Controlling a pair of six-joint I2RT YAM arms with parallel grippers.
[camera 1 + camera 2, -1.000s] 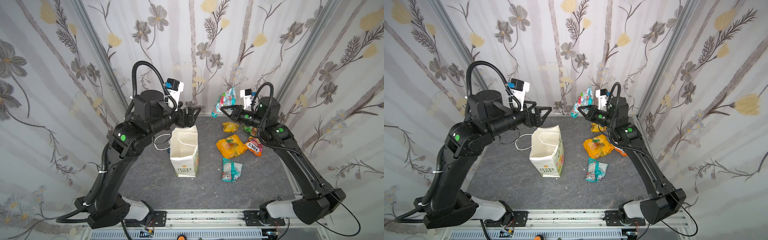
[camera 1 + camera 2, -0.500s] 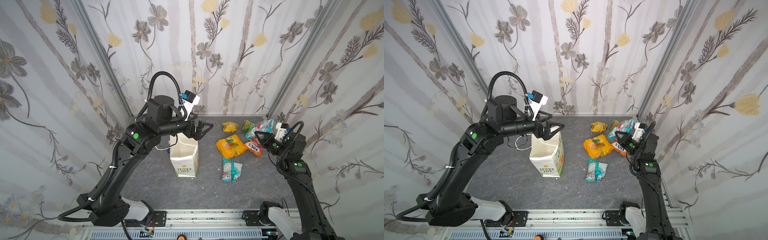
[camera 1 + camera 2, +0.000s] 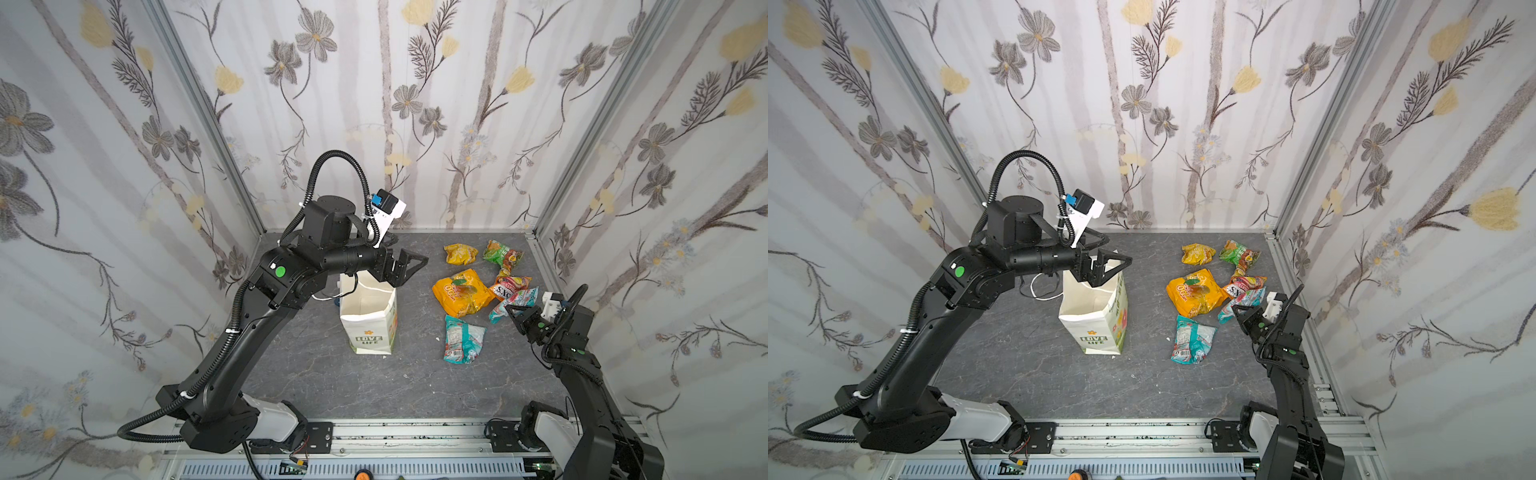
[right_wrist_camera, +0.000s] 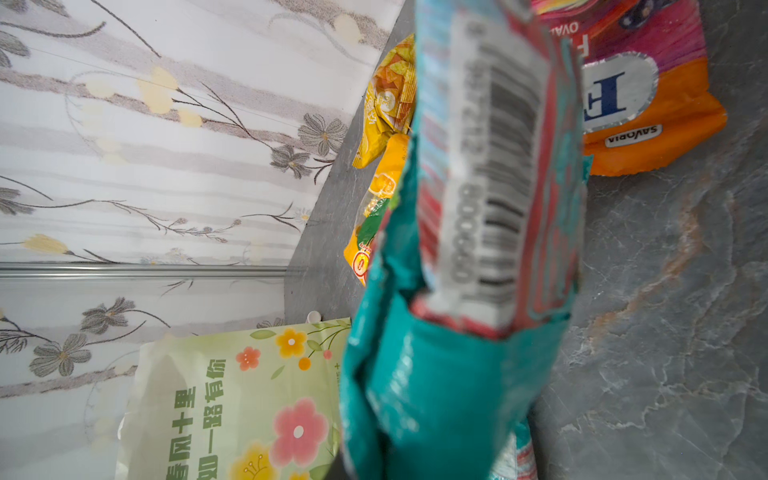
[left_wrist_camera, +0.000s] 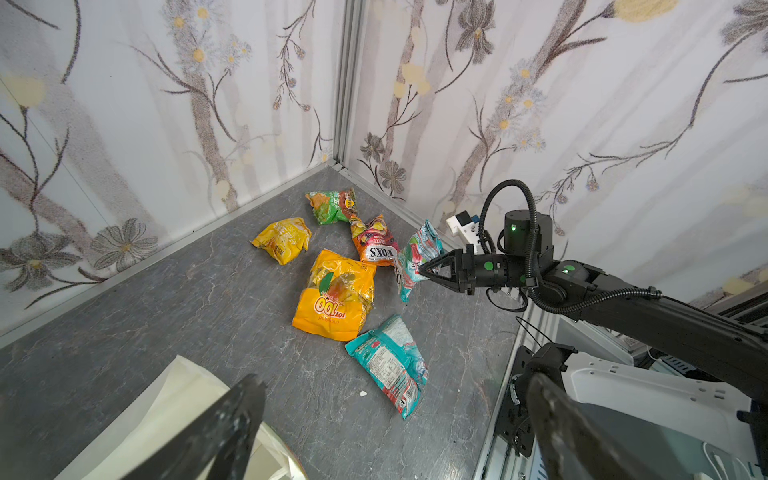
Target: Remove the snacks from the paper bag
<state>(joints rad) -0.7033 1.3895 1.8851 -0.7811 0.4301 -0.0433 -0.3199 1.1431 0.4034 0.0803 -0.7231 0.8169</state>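
- The teal-and-red packet point(image 5: 417, 257) hangs from the right hand point(image 5: 422, 272), whose tips are pinched shut on the packet's edge. It sits just beside the red-orange FOX'S packet point(image 5: 376, 245), at the right side of the table point(image 3: 332, 374).
- 5 other snacks lie flat on the table: the FOX'S packet, a yellow packet point(image 3: 459, 253), a green packet point(image 3: 500, 251), the large orange-yellow packet point(image 3: 461, 293) and a teal packet point(image 3: 463, 338).
- The step in hand looks like setting this 6th packet down. It is best lowered onto the bare strip between the FOX'S packet and the teal packet until its lower end rests on the table.
- The right hand should open only once the packet rests, then lift straight away. A sideways exit could drag the slick neighbouring wrappers.
- The white paper bag point(image 3: 368, 320) stands upright mid-table, well apart from the snacks. Its visible inside shows only white paper, though the bottom cannot be seen.
- The left hand point(image 3: 411, 270) hovers over the bag's far rim, spread fully wide and holding nothing.
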